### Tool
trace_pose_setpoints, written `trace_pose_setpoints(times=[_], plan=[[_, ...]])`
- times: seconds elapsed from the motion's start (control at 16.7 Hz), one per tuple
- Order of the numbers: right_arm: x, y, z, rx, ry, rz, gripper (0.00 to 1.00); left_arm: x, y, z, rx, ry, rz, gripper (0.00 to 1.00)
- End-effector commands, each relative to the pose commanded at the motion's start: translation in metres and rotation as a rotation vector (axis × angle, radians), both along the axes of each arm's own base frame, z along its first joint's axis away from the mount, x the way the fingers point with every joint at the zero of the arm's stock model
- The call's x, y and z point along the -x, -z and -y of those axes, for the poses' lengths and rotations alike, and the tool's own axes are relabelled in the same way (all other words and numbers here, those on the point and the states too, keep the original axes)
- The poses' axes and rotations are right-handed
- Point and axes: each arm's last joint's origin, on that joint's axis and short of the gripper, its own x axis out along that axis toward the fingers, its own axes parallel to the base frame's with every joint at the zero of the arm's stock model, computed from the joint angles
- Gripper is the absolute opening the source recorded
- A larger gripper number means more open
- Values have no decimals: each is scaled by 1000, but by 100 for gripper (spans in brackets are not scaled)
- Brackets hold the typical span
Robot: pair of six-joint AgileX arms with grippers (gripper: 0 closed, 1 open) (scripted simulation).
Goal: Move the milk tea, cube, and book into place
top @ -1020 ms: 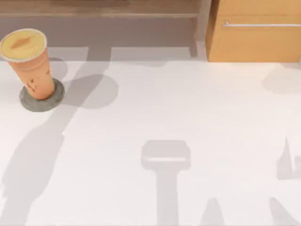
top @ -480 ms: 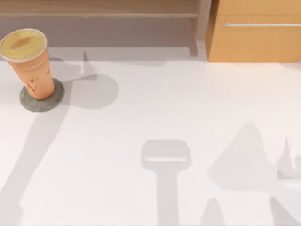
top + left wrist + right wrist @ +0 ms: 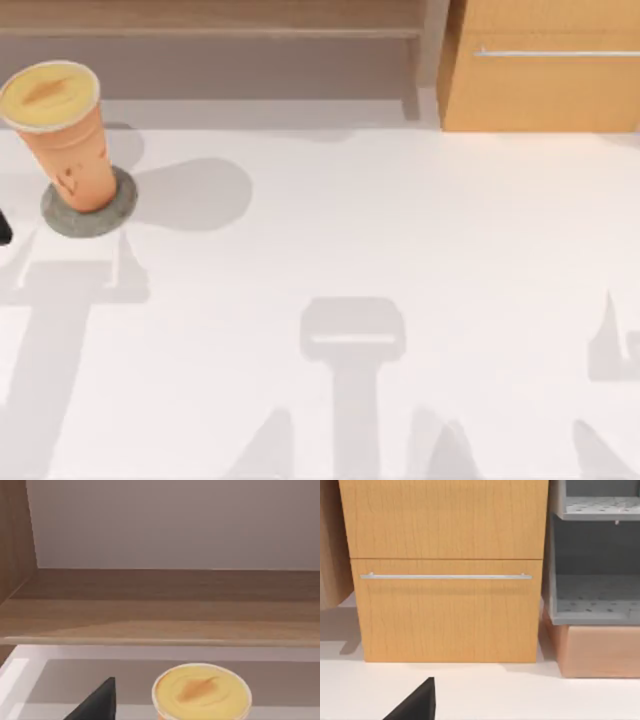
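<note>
At the far left of the white table [image 3: 400,230] the milk tea [image 3: 62,135] stands upright on a flat grey speckled disc [image 3: 88,212], its round top open, so the pale-yellow drink with a brown swirl can be seen; small dark marks show on its tapered orange side. Just left of the disc, at the top view's left edge, a small dark part [image 3: 4,228] intrudes; whether it belongs to the left arm cannot be told from that view. The left wrist view looks level across the table at the top of the cup, with one dark finger [image 3: 97,703] of the left gripper beside the cup and apart from it; behind them runs a long wooden shelf [image 3: 160,610] with a grey back wall, its visible span bare. Only one finger of that gripper is seen, so whether its fingers are apart or together cannot be told. At the back right of the table stands an orange-wood cabinet [image 3: 545,85] with a closed drawer and a slim metal handle [image 3: 555,52]. The right wrist view faces this cabinet squarely and adds a grey perforated rack [image 3: 595,600] on a wooden base block [image 3: 597,650] beside it, its shelves holding nothing visible. One dark finger [image 3: 417,703] of the right gripper shows there above the table, touching nothing; the state of its fingers likewise cannot be told
</note>
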Motion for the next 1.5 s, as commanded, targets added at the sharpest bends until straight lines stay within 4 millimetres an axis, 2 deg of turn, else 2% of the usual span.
trace_pose_setpoints(times=[0.24,0.36,0.48,0.9,1.02,1.14,1.32,1.5], plan=[[0,0,0,0,0,0,100,24,70,-7,-2,-6,5,100],[0,0,0,0,0,0,100,27,92,-8,-3,-9,10,100],[0,0,0,0,0,0,100,28,105,-9,-4,-8,17,100],[0,0,0,0,0,0,100,28,108,-9,-5,-5,20,100],[0,-7,1,1,-1,5,100,28,108,-9,-5,-5,20,100],[-2,-24,2,4,0,15,100,28,108,-9,-5,-5,20,100],[-14,-61,6,9,2,27,100,28,108,-9,-5,-5,20,100],[-44,-103,16,13,7,13,100,28,108,-9,-5,-5,20,100]])
